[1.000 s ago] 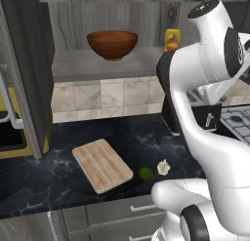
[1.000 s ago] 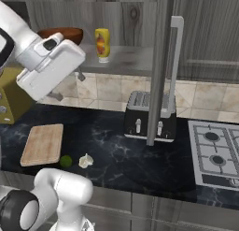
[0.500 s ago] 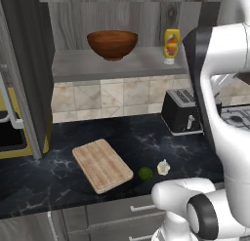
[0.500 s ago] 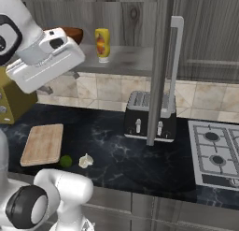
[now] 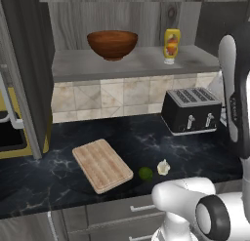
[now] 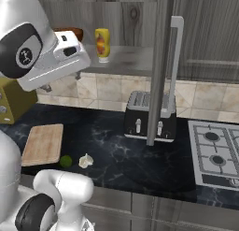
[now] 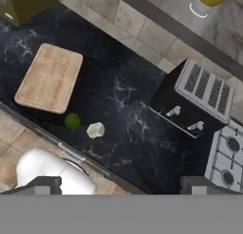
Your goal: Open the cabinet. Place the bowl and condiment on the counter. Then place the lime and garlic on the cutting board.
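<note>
Black veined counter (image 5: 58, 176) carries cutting board (image 5: 102, 165), lime (image 5: 145, 173), probably garlic (image 5: 163, 167).

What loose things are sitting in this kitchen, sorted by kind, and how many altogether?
Food: 2, lime and garlic
Bottles: 1, yellow condiment
Bowls: 1, wooden bowl
Boards: 1, cutting board
Appliances: 1, black toaster
Total: 6
</note>
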{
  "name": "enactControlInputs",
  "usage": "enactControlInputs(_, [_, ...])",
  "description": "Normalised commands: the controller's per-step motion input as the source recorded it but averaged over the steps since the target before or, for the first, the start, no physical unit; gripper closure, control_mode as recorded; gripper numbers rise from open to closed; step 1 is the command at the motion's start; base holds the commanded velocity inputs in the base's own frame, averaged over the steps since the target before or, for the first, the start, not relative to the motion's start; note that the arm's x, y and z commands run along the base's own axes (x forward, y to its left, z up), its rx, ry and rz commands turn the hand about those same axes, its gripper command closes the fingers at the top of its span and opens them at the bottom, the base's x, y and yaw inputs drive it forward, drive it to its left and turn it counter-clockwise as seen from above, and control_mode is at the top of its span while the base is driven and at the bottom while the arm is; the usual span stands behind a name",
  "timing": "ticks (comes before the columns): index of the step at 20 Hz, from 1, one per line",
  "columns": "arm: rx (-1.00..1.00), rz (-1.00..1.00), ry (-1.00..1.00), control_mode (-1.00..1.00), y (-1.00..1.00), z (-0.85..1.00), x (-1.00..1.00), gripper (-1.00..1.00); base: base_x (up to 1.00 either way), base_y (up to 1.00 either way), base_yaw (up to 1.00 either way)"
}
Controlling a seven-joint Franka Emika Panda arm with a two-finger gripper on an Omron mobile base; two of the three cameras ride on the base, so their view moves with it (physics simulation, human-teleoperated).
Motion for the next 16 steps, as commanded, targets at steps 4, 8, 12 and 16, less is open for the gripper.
enactControlInputs(4, [0.27, 0.01, -0.05, -1.00, -0.02, 0.00, 0.06, -1.00, 0.00, 0.00, 0.00])
enactControlInputs(8, [0.25, 0.00, -0.06, -1.00, 0.03, 0.00, 0.08, -1.00, 0.00, 0.00, 0.00])
enactControlInputs(12, [0.23, 0.00, -0.08, -1.00, 0.15, 0.00, 0.06, -1.00, 0.00, 0.00, 0.00])
enactControlInputs(16, [0.16, 0.00, -0.10, -1.00, 0.38, 0.00, 0.00, -1.00, 0.00, 0.00, 0.00])
